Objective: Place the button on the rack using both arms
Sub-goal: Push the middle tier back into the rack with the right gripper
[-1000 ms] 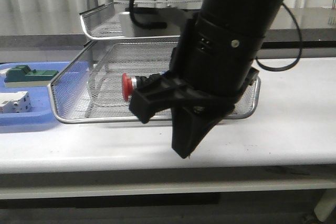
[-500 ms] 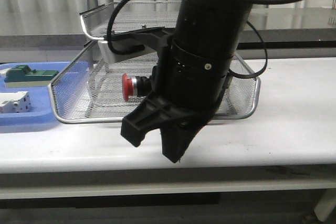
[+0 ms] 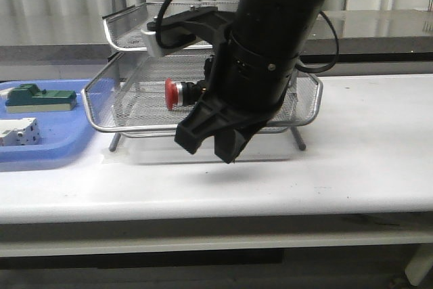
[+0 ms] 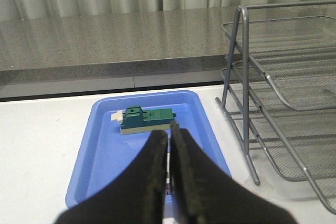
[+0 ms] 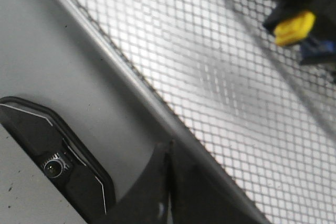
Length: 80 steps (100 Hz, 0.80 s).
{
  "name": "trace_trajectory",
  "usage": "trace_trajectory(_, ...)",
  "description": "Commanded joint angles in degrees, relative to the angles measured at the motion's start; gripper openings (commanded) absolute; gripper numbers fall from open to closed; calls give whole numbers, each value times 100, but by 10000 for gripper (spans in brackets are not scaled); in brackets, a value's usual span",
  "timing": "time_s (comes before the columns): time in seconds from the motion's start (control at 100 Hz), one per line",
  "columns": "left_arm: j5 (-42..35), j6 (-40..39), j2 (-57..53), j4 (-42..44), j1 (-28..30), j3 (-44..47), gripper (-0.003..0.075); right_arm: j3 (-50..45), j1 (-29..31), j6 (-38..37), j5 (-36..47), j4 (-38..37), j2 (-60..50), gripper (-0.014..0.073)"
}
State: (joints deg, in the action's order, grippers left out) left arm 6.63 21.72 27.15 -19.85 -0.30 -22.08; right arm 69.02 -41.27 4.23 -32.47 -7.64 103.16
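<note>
The button [image 3: 177, 93] lies on its side in a lower tier of the silver wire rack [image 3: 135, 130], red cap pointing left. My right arm fills the middle of the front view. Its gripper [image 3: 226, 152] is shut and empty, pointing down in front of the rack's front rim, off the button. In the right wrist view the shut gripper [image 5: 168, 148] sits by the rack's rim [image 5: 131, 90], with the button's yellow and blue end [image 5: 294, 27] beyond the mesh. My left gripper [image 4: 169, 132] is shut and empty over the blue tray; the rack [image 4: 278, 103] stands beside it.
A flat blue tray [image 3: 40, 153] left of the rack holds a green-and-beige block [image 3: 37, 97] and a white block [image 3: 17, 131]. Tray [image 4: 105, 156] and green block [image 4: 147, 120] also show in the left wrist view. A black device with a lens [image 5: 52, 166] is near the right gripper.
My right arm has moved further back at about the same height. The tier holding the button now sits higher and further back, and the rack's legs show. The button has shifted up with it.
</note>
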Motion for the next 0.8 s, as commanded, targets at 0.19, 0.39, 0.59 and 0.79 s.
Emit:
trace_trajectory(0.19,-466,-50,16,-74,14,-160,4,955,508,42,394,-273,328,-66)
trace_trajectory(0.39,-466,-50,16,-74,14,-160,4,1467,660,42,354,-394,614,-66)
trace_trajectory(0.59,-466,-50,16,-74,14,-160,4,1675,756,42,368,-501,633,-66)
trace_trajectory(0.79,-466,-50,16,-74,14,-160,4,1675,764,37,159,-489,627,-66)
